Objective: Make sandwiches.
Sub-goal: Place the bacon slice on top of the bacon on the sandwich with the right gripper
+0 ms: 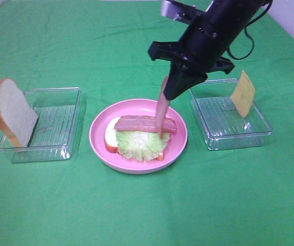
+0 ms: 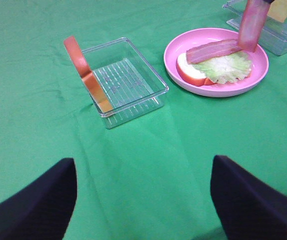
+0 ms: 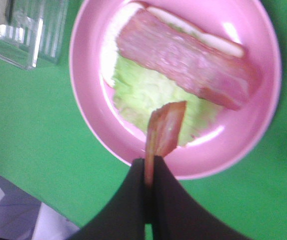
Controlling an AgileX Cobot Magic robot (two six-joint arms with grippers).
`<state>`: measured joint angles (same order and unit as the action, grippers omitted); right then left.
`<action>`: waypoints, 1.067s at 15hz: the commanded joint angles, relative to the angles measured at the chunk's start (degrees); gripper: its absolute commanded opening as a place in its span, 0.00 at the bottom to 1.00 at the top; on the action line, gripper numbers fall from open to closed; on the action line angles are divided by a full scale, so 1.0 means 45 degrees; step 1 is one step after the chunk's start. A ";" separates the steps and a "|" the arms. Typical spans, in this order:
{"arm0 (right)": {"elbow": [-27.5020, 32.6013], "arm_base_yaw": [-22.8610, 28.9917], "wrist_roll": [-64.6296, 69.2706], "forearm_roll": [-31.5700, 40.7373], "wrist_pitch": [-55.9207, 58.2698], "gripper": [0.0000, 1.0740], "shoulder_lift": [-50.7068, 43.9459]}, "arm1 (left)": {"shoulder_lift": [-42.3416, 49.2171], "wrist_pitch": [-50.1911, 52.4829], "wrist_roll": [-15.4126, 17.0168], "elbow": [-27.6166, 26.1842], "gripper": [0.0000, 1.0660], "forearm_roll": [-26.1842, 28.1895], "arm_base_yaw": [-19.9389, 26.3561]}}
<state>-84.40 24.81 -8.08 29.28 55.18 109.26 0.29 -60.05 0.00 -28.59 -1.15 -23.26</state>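
Observation:
On the pink plate (image 1: 180, 143) lies a bread slice (image 1: 109, 137) with a ruffled lettuce leaf (image 1: 137, 142) and one bacon strip (image 1: 137, 123) on top. My right gripper (image 1: 173, 92) is shut on a second bacon strip (image 1: 162, 111), which hangs down with its lower end over the lettuce; it also shows in the right wrist view (image 3: 164, 131). Another bread slice (image 1: 9, 113) leans on the left tray (image 1: 60, 123). A yellow cheese square (image 1: 244, 93) leans in the right tray (image 1: 234, 125). My left gripper (image 2: 143, 200) is open, high over the cloth, away from the food.
Green cloth (image 1: 147, 210) covers the table. The two clear trays flank the plate, left and right. The right arm (image 1: 213, 25) reaches in from the back right above the plate.

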 commanded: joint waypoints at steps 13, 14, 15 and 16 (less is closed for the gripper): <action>-0.0255 0.0407 -0.3858 0.7359 -0.0738 0.00 0.2776 | 0.0267 0.0051 0.0000 0.0013 0.67 -0.0076 -0.0064; -0.0484 0.0407 -0.3858 0.7601 -0.0395 0.00 0.2776 | 0.0267 0.0051 0.0000 0.0013 0.67 -0.0076 -0.0064; -0.0688 0.0407 -0.3858 0.7843 -0.0102 0.00 0.2763 | 0.0267 0.0051 0.0000 0.0013 0.67 -0.0076 -0.0064; -0.0815 0.0407 -0.3858 0.7869 -0.0025 0.00 0.2699 | 0.0267 0.0051 0.0000 0.0013 0.67 -0.0076 -0.0064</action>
<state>-87.61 26.64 -25.32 64.06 54.09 121.98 0.29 -60.05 0.00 -28.59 -1.15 -23.26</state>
